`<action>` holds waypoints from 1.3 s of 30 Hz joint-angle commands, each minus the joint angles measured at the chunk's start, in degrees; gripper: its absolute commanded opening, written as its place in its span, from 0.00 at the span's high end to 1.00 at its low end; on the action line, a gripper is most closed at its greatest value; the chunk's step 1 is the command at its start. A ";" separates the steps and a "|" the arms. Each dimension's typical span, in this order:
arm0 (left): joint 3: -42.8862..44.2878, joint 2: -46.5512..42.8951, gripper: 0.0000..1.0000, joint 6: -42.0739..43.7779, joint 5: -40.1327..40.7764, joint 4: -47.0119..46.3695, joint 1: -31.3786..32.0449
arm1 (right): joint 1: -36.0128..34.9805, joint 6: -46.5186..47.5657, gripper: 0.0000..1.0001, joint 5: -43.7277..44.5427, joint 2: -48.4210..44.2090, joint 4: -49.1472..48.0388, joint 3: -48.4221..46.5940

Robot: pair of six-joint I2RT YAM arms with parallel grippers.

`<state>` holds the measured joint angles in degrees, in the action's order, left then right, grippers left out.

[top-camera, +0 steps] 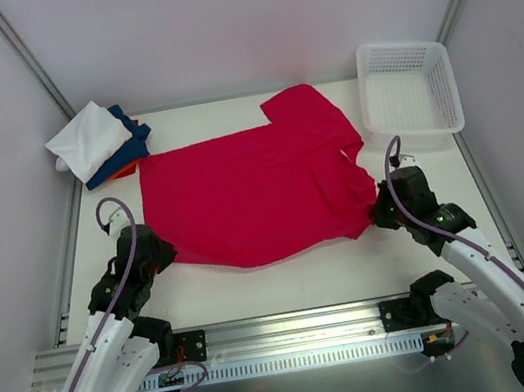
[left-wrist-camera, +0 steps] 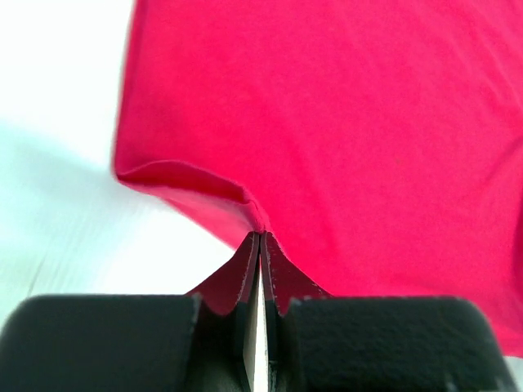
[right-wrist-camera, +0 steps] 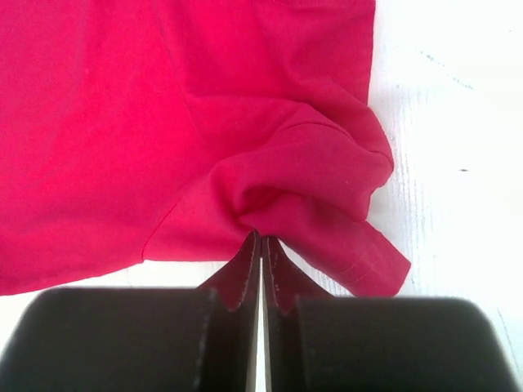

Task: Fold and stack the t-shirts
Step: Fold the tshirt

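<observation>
My left gripper and right gripper each pinch the red shirt at its near edge, jaws pressed together. Such thin bites could slip if I lift unevenly.

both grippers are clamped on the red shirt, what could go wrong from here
The left gripper and right gripper each pinch only a sliver of the red t-shirt; it may slip out when lifted. The right pinch is on bunched cloth, so the fold may come out crooked. The folded stack lies right by the shirt's far corner and could get nudged.
</observation>
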<state>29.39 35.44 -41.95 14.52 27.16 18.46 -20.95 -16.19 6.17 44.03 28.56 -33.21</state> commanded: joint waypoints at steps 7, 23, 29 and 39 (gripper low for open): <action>-0.82 -10.12 1.00 -8.92 11.05 14.49 0.61 | -0.32 2.91 1.00 3.75 -0.09 1.68 -6.51; 0.67 -10.75 1.00 -15.00 18.96 19.34 0.53 | -0.14 6.69 1.00 4.90 8.52 -2.01 -12.84; 1.99 -7.41 1.00 -15.26 22.38 18.99 0.61 | -0.23 8.10 0.99 5.78 13.35 -4.30 -15.38; 2.60 0.94 1.00 -10.70 23.44 9.50 0.61 | 0.21 10.29 0.99 5.95 21.26 -7.55 -20.04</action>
<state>29.71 34.00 -55.68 34.68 41.12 18.79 -21.04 -7.84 10.13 63.70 24.01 -49.56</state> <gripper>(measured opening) 0.006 0.011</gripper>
